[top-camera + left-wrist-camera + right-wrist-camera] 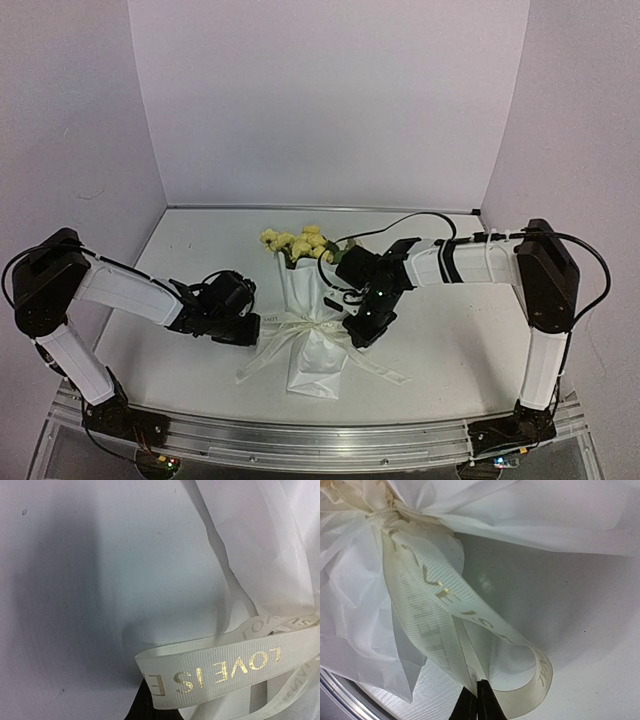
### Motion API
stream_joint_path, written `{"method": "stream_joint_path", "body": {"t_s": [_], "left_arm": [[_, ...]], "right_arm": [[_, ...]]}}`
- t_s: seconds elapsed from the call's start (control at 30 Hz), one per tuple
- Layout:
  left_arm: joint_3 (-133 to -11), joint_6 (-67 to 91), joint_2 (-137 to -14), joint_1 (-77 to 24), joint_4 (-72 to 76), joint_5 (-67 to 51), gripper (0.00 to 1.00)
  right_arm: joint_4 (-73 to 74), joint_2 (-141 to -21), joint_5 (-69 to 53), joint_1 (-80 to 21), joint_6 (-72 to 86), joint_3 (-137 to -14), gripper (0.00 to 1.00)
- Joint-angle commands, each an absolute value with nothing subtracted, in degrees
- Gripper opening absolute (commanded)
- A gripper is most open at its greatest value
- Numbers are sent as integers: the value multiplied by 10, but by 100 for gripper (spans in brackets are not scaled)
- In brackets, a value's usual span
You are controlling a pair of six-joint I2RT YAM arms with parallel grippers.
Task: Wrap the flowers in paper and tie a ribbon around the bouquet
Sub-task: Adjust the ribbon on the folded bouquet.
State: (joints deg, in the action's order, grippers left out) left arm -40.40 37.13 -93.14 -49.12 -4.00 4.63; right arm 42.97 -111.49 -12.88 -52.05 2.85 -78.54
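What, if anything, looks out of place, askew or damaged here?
Nothing stands out. The bouquet lies flat on the table, its yellow flowers intact above the paper, and the ribbon is knotted at its waist. The right gripper pinches a ribbon loop. No tears or spills show.

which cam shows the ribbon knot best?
Right wrist: the ribbon knot sits close up, cinched around the gathered paper. Top external shows it only as a small bow at the waist of the bouquet. Left wrist shows just a lettered ribbon loop, no knot.
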Motion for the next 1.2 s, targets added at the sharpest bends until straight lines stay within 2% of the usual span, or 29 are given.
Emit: {"method": "stream_joint_path", "body": {"t_s": [0.0, 0.2, 1.17], "left_arm": [[-424, 379, -922, -494, -54, 96, 0], [-424, 389, -898, -491, -101, 157, 0], [-390, 400, -860, -448, -136, 172, 0]], "right_arm": [[442, -1082, -105, -523, 32, -803, 0], [455, -1077, -72, -524, 27, -785, 0], [491, -1060, 0, -523, 37, -715, 0]]}}
